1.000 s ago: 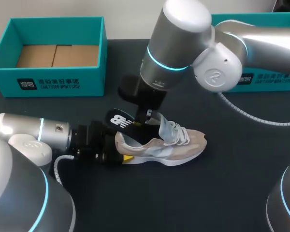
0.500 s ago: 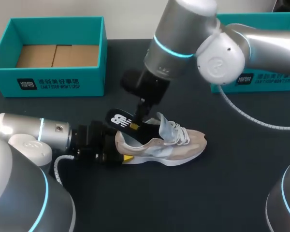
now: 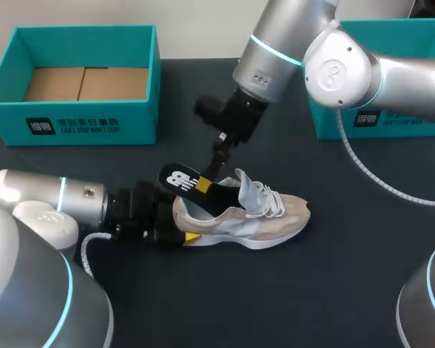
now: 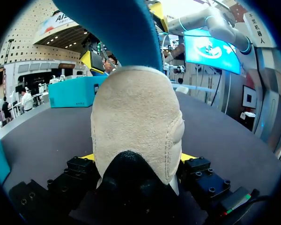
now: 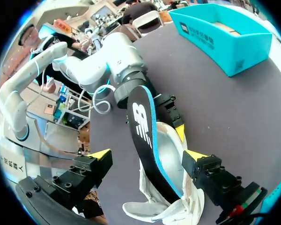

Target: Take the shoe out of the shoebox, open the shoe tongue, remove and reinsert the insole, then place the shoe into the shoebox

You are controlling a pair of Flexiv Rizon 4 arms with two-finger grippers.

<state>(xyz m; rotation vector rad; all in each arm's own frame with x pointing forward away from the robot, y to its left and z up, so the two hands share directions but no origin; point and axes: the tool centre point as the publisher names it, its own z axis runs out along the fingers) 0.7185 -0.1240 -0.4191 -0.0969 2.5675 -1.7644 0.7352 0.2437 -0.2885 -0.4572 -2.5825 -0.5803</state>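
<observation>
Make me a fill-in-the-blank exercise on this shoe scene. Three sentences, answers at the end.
1. The left end effector is shut on the ___ of the shoe.
2. The right end effector is ___, with its fingers on either side of the black insole, not touching it.
3. The shoe lies on the dark ___, not in the teal box.

Missing words: heel; open; table

Beige shoe (image 3: 268, 221) rests outside teal shoebox (image 3: 80, 125), black insole (image 3: 183, 180) protruding.
</observation>
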